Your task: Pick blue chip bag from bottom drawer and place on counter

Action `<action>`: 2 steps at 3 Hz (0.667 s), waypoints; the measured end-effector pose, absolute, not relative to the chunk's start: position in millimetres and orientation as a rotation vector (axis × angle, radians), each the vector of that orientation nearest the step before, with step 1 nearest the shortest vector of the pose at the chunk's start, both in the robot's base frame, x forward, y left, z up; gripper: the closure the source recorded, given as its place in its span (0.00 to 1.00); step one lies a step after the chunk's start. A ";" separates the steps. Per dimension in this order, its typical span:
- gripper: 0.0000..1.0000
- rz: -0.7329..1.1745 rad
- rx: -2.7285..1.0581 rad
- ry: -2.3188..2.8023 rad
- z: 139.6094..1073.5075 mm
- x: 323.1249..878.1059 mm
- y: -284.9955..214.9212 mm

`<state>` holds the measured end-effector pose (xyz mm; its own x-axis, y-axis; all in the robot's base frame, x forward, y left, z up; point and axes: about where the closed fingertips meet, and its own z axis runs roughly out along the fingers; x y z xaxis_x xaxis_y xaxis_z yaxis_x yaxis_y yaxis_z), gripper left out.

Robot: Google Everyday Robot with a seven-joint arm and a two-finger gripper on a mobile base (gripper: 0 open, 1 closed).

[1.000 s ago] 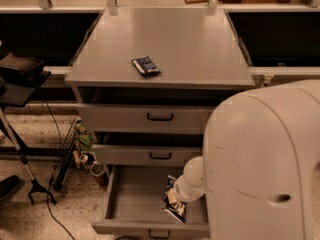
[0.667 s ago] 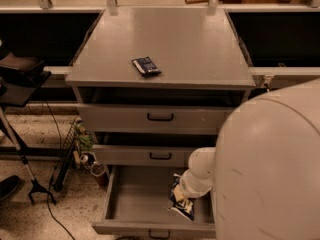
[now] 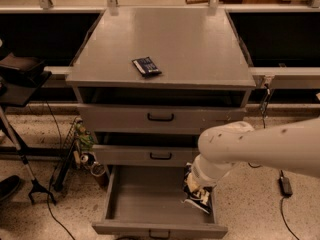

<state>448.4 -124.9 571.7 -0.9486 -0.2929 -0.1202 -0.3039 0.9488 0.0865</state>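
Observation:
The bottom drawer [image 3: 140, 204] is pulled open, below two shallower grey drawers. My white arm reaches in from the right, down over the drawer's right side. My gripper [image 3: 198, 183] is at the arm's lower end, mostly hidden by the wrist. It is shut on the blue chip bag [image 3: 200, 200], a crumpled dark blue bag with white patches. The bag hangs under the gripper by the drawer's right wall. The counter [image 3: 190, 44] is the grey cabinet top above.
A small flat dark blue packet [image 3: 146, 66] lies on the counter near its front edge. The top drawer [image 3: 160, 117] and middle drawer [image 3: 160, 155] are partly open. A black stand [image 3: 20, 79], cables and small clutter [image 3: 85, 149] sit on the floor at left.
My arm has swung to the right and away from the camera. The gripper and the blue chip bag have moved right and well up from the bottom drawer.

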 end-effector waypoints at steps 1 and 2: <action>1.00 0.092 -0.424 2.952 639.1 449.0 -137.5; 1.00 0.073 -0.397 2.934 699.6 449.0 -145.6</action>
<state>449.0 -145.6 699.6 -0.9481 -0.2593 -0.1842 -0.2681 0.9631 0.0241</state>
